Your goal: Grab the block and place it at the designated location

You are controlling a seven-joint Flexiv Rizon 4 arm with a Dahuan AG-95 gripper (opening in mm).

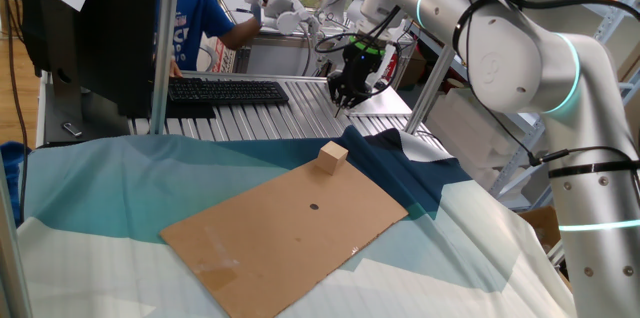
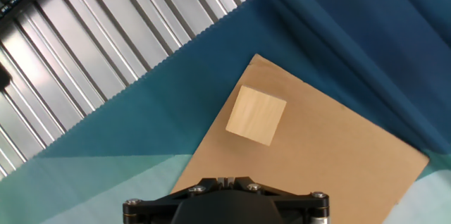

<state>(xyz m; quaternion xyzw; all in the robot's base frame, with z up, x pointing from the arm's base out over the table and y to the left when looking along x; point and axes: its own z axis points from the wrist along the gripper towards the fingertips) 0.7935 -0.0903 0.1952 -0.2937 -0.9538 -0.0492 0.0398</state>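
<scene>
Looking nearest first, we see a flat brown cardboard sheet (image 1: 290, 228) on rumpled blue cloth (image 1: 100, 188); the pale, square-edged wooden block (image 1: 333, 156) sits at its far corner; beyond, over the ribbed metal desk (image 1: 250, 123), our hand (image 1: 343, 103) hangs; its spread we cannot tell.
</scene>
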